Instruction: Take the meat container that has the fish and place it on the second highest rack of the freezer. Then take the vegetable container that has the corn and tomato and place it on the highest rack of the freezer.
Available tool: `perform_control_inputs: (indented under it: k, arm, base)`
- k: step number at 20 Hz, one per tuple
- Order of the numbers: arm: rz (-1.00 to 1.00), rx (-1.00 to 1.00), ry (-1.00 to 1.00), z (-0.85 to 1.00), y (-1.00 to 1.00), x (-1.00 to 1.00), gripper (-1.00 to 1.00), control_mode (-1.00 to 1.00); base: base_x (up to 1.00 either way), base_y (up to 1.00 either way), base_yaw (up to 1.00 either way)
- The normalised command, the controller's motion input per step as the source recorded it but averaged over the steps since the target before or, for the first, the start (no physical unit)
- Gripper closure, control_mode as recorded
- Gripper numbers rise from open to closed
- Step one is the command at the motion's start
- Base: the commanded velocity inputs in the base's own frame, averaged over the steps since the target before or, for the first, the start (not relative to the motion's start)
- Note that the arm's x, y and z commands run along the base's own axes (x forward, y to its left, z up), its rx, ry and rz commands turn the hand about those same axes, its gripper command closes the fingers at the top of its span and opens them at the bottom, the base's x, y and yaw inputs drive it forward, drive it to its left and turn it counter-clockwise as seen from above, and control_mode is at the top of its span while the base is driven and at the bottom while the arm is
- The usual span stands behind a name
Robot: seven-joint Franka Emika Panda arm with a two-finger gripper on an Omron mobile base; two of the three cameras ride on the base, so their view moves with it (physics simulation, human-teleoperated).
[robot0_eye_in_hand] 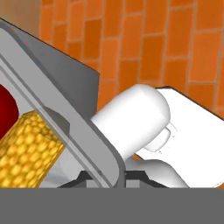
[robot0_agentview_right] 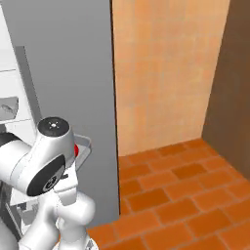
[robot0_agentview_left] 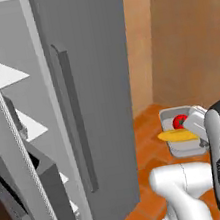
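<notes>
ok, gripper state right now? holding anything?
Gripper: shut on the rim of the vegetable container, which carries the corn and tomato above the floor.

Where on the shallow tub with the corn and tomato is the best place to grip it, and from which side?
Its thin raised rim. The vegetable container is shallow, with corn and tomato filling the middle. Pinch a wall from outside, jaws straddling it, as the gripper does now.
</notes>
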Motion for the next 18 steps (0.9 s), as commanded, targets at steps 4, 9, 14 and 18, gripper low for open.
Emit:
perform_control_inputs:
  k: [4, 9, 14, 18]
  arm:
    - [0.00, 0.00, 0.00, 0.00, 0.00, 0.00, 1.00, 1.00]
    - [0.00, 0.00, 0.00, 0.00, 0.00, 0.00, 1.00, 1.00]
    - [0.00, 0.00, 0.00, 0.00, 0.00, 0.00, 1.00, 1.00]
    - [0.00, 0.00, 0.00, 0.00, 0.00, 0.00, 1.00, 1.00]
  base:
    - [0.03, -0.04, 1.00]
    - [0.15, -0.17, 0.87]
    - [0.56, -0.15, 0.53]
    - [0.51, -0.36, 0.29]
